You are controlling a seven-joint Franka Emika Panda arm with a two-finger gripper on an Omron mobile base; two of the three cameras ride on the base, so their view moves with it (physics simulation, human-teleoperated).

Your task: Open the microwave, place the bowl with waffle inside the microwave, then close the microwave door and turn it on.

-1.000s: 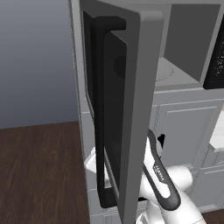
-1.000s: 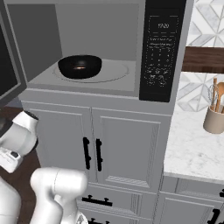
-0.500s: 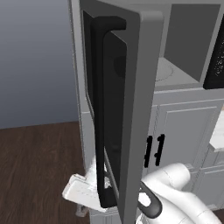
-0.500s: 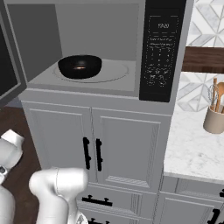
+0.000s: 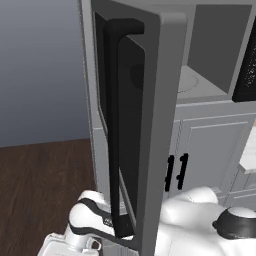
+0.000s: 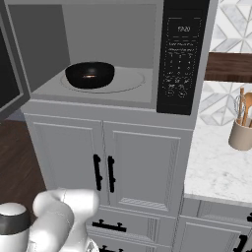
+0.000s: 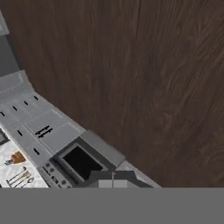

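On the left of the left base view, the microwave door (image 5: 150, 115) stands wide open, and my arm has dropped low behind its lower edge since a second ago. The gripper is shut and holds nothing. In the right base view's upper left, the bowl (image 6: 90, 74) sits inside the microwave (image 6: 113, 54), so closing comes next.

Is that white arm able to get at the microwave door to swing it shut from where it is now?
Probably yes: the arm sits low beside the open microwave door, on its handle side, with nothing between them.
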